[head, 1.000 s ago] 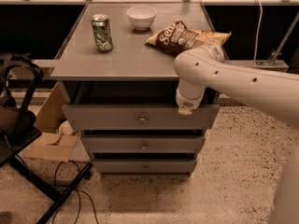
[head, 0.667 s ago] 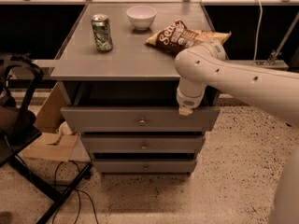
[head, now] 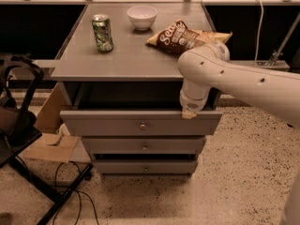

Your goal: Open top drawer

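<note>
The top drawer [head: 140,123] stands pulled out past the two narrower drawers [head: 144,146] beneath it, under the bench [head: 136,62]. The pincer [head: 190,112] hangs at the right end of its upper edge; whether it is clenched or released I cannot tell. Farther back on the bench sit a can [head: 102,33], a chip bag [head: 185,36] and a bowl [head: 142,17].

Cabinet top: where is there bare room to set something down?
Bare: the front strip of the cabinet top, between the can and the front edge. Crowded: back right, with bowl and chip bag, and the arm crossing the right front corner. The gripper sits at the upper right edge of the top drawer.
</note>
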Action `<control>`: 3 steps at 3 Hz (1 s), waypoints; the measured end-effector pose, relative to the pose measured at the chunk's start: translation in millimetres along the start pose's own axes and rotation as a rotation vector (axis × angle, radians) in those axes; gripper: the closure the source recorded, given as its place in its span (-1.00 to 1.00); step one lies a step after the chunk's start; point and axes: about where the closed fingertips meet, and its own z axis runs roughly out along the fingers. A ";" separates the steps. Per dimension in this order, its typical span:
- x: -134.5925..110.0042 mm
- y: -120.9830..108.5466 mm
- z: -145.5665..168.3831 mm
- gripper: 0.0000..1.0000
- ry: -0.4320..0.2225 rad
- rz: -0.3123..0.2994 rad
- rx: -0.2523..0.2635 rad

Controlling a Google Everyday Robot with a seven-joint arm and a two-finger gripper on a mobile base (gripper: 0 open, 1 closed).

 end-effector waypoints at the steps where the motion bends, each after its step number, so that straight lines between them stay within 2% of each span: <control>1: 5.1 3.8 -2.5 1.00 0.008 0.005 -0.009; 2: 8.8 15.0 -9.0 1.00 0.008 -0.007 -0.031; 3: 8.8 15.0 -9.3 1.00 0.008 -0.007 -0.031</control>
